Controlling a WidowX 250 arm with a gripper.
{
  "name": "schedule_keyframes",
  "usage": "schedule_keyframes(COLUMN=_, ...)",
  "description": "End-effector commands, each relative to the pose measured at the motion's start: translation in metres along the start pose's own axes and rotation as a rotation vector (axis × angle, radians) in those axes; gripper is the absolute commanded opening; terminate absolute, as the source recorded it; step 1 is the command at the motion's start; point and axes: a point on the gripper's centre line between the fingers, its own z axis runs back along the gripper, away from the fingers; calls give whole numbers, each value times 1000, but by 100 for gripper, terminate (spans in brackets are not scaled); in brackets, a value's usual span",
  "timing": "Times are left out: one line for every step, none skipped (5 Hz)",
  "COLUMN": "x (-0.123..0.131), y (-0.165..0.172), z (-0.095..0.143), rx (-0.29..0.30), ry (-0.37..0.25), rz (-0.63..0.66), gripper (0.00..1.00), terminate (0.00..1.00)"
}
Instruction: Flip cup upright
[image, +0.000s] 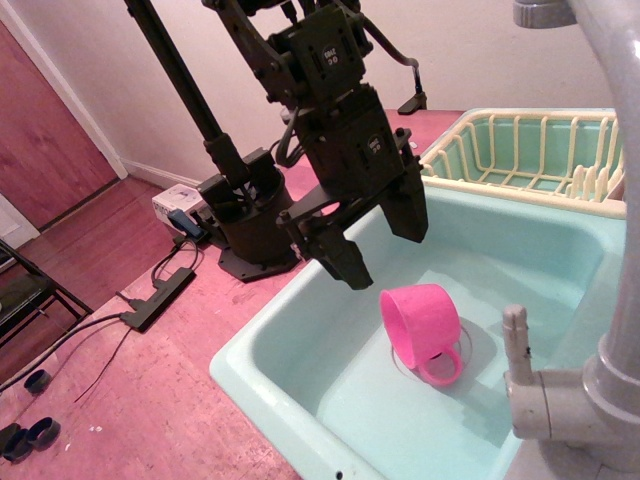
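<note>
The cup (420, 320) is bright pink with a round loop handle. It lies tilted on its side on the floor of the pale green sink (300, 380), its open mouth facing left toward me and its handle down at the lower right. My black gripper (385, 255) hangs above and just left of the cup, not touching it. Its two fingers are spread apart and hold nothing.
A cream dish rack (520, 150) sits at the sink's far right. A grey faucet and its handle (560, 400) stand at the right edge, close to the cup. The arm's base (250, 220) stands on the pink counter left of the sink.
</note>
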Motion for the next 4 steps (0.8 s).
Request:
schedule_keyframes(x=0, y=0, z=0, rx=0, ry=0, rz=0, gripper=100, terminate=0)
schedule_keyframes(x=11, y=5, z=-8, rx=39, ry=-18, rz=-23, gripper=100, terminate=0)
schedule_keyframes(x=16, y=6, z=-16, rx=53, ry=-7, rz=-51, gripper=100, terminate=0)
schedule_keyframes(x=13, y=4, z=-27, rx=45, ry=-2, rz=-55, gripper=100, terminate=0)
